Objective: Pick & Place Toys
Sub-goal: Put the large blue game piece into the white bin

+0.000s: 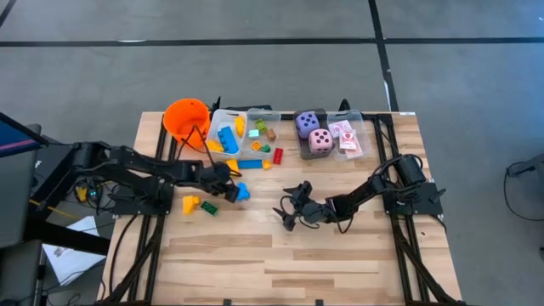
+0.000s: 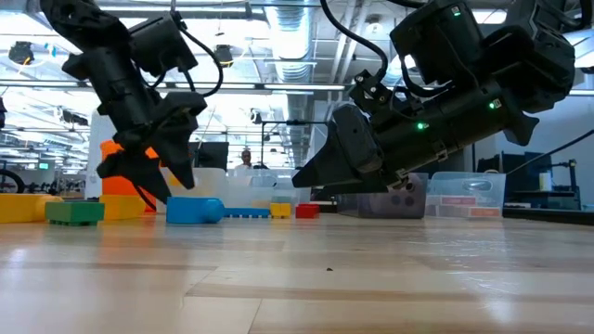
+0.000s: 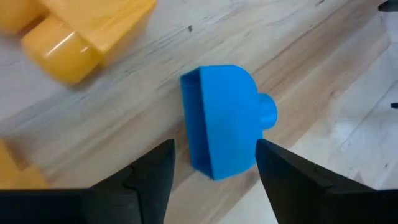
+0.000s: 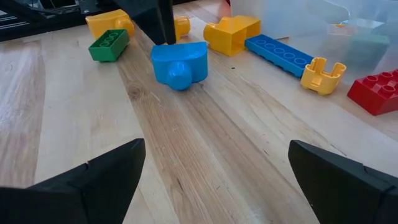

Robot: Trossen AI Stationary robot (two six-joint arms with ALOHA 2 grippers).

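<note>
Left gripper (image 3: pixel 214 171) hangs over the rounded blue block (image 3: pixel 225 121), fingers (image 3: pixel 146 180) spread to either side of it, not yet touching; the block lies on the bare wood left of the tabletop's middle. Just beside it lie a yellow block (image 4: pixel 231 32), a small green block (image 4: pixel 109 45) and a long flat blue brick (image 4: pixel 281 55). Toward the far edge stand an orange bucket (image 1: pixel 185 117) and clear bins, one holding a purple die (image 1: pixel 307 124) and a pink die (image 1: pixel 320 140). Right gripper (image 1: pixel 293 208) waits near the tabletop's middle, jaws wide and empty.
</note>
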